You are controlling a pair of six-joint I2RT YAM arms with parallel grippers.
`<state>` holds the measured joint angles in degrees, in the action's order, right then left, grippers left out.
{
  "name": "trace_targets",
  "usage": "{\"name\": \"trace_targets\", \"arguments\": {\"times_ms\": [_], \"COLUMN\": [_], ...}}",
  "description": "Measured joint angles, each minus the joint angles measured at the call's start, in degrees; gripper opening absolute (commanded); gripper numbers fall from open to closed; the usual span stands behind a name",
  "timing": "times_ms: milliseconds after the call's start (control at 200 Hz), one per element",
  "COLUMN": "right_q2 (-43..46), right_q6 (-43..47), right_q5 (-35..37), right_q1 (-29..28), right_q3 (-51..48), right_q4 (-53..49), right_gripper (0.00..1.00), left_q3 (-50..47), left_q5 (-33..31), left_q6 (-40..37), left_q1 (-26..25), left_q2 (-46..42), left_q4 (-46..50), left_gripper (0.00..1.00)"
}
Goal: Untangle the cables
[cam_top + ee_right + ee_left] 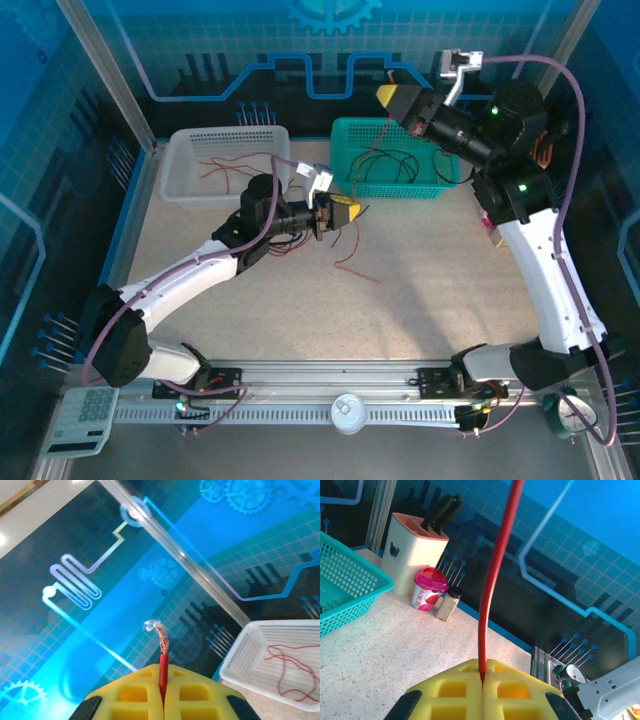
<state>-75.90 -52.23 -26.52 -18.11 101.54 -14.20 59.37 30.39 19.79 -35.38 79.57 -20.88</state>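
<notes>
Pinching a red cable [492, 580] mid-worktop, the left tool [345, 212] is clenched; the right tool [390, 97], raised near the far teal basket [440, 188] of black cables [395, 165], clamps the same red cable [163, 672] near its stripped end.

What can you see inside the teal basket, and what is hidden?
Thin, mostly black wires lie tangled on the floor of the teal basket. The right arm reaches over its far right corner, so whatever lies in that corner is covered.
</notes>
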Motion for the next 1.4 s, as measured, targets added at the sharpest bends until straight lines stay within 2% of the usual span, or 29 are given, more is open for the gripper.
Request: {"name": "trace_targets", "arguments": {"times_ms": [220, 445, 570, 810, 995, 1105, 1165, 1250, 1401], "right_q2": [8.5, 11.1, 10.8, 8.7, 4.6, 2.2, 1.5, 1.0, 1.0], "right_q6": [0.1, 0.7, 1.4, 1.2, 0.2, -0.3, -0.3, 0.1, 0.7], "right_q5": [1.0, 1.9, 3.6, 6.0, 7.6, 8.0, 8.3, 8.4, 8.4], "right_q1": [8.6, 8.6, 5.9, -3.5, -9.6, -10.6, -10.4, -10.3, -9.1], "right_q3": [-14.9, -29.0, -35.3, -43.2, -44.0, -43.4, -42.4, -40.3, -36.9], "right_q4": [0.7, 1.8, 1.9, 6.9, 11.3, 12.8, 12.8, 12.3, 10.8], "right_gripper": [0.0, 0.0, 0.0, 0.0, 0.0, 0.0, 0.12, 0.34, 0.5], "left_q3": [0.0, 3.0, 4.8, 8.3, 9.4, 9.8, 10.5, 11.9, 15.6], "left_q5": [-1.2, -1.6, -1.5, -0.3, 0.0, -0.1, -0.1, -0.2, -0.5], "left_q6": [0.7, 4.8, 7.8, 13.4, 16.3, 16.5, 16.2, 15.3, 12.5], "left_q1": [3.5, 10.3, 12.8, 15.5, 16.1, 16.5, 17.0, 18.1, 20.9], "left_q2": [-2.4, -4.6, -4.6, -3.5, -1.8, -1.6, -1.6, -1.6, -1.6], "left_q4": [0.5, -2.4, -4.3, -6.4, -7.1, -6.4, -5.6, -4.5, -3.1], "left_gripper": [0.0, 0.0, 0.0, 0.0, 0.0, 0.0, 0.0, 0.0, 0.0]}}
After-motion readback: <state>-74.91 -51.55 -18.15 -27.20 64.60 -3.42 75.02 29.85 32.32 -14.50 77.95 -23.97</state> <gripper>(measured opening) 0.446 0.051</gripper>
